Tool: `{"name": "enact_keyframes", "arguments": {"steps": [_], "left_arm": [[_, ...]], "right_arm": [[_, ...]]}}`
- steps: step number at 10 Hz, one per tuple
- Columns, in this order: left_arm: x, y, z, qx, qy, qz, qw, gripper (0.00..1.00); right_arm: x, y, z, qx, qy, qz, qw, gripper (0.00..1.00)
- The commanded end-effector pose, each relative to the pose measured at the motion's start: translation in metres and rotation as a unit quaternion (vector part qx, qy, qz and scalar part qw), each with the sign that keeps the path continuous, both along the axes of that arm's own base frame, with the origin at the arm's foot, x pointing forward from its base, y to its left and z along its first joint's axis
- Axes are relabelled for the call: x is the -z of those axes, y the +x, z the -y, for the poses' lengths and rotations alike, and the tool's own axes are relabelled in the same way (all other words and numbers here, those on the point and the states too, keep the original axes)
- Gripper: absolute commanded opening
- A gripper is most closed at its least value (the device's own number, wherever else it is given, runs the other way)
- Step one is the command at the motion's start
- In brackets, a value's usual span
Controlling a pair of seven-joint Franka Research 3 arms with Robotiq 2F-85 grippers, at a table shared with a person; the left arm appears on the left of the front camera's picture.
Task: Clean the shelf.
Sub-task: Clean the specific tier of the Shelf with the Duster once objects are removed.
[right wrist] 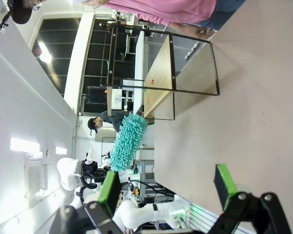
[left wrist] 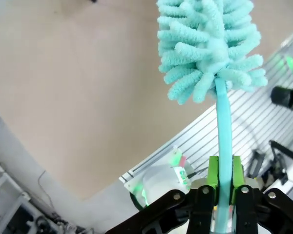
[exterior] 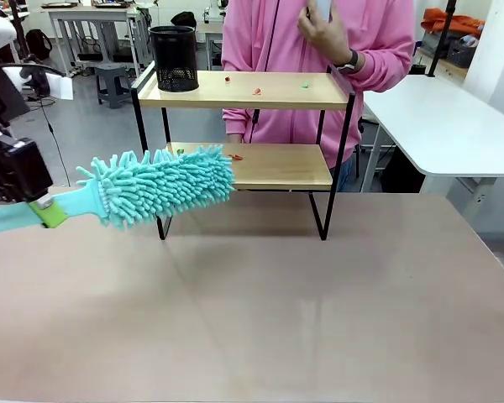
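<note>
The shelf (exterior: 260,89) stands at the table's far side, two wooden boards in a black frame; it lies sideways in the right wrist view (right wrist: 161,78). Small red and green scraps (exterior: 256,91) lie on both boards. My left gripper (exterior: 49,211) is shut on the handle of a teal chenille duster (exterior: 164,183), whose fluffy head hangs in front of the lower board's left end. In the left wrist view the green pads (left wrist: 214,176) clamp the duster handle (left wrist: 224,136). My right gripper (right wrist: 168,187) stands open above the table, nothing between its fingers.
A black mesh pen cup (exterior: 175,58) stands on the top board's left end. A person in a pink hoodie (exterior: 319,59) stands behind the shelf, one hand raised. A white table (exterior: 445,126) is at the right. The beige tabletop (exterior: 277,311) spreads in front.
</note>
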State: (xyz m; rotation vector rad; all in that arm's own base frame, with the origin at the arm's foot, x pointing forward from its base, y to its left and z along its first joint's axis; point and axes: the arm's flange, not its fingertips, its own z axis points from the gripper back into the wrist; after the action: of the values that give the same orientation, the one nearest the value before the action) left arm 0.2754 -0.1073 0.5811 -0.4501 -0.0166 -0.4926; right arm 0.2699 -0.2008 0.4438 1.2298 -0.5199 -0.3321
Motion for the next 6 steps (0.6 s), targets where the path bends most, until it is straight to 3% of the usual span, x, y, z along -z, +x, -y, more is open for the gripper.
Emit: {"name": "enact_keyframes", "arguments": {"steps": [1, 6], "left_arm": [[0.0054, -0.0039, 0.0115, -0.058, 0.013, 0.02, 0.998, 0.12], [0.0099, 0.0039, 0.0195, -0.114, 0.004, 0.066, 0.991, 0.12]], "right_arm": [[-0.0011, 0.0029, -0.0002, 0.002, 0.002, 0.017, 1.0, 1.0], [-0.0011, 0.0029, -0.0002, 0.002, 0.002, 0.017, 1.0, 1.0]]}}
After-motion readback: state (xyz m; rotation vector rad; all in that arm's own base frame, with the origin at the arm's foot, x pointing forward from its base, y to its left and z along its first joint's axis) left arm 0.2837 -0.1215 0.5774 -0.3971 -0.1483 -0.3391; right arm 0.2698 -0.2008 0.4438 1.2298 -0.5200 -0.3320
